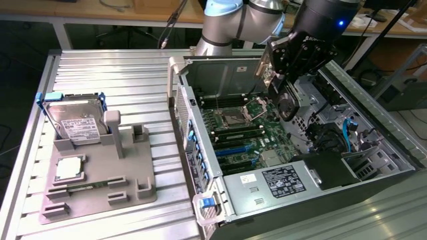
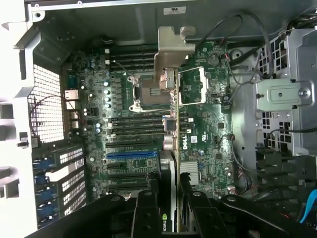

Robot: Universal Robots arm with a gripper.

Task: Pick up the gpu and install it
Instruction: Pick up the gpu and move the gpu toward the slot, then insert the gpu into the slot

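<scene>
While the gripper [image 1: 288, 80] hangs over the open case [image 1: 220, 75], you can note its fingers [image 2: 147, 213] clamped on the gpu [image 2: 172, 148], one on each face.

- The card hangs on edge directly below the gripper, above the board [image 2: 124, 124] and seated in no slot.
- Its bracket [image 2: 173, 49] is at the end farthest from the gripper.
- Under the card, the socket [image 2: 148, 91] lies just to one side of the card's line. The blue slot [image 2: 131, 154] is on that same side, nearer the gripper.
- In the exterior view, the fan face shows just under the fingers.
- Well apart from the gripper, outside the case toward the exterior view's left, the drive [image 1: 77, 117] stands upright. The chip [image 1: 69, 169] lies flat on the grey fixture [image 1: 107, 197].
</scene>
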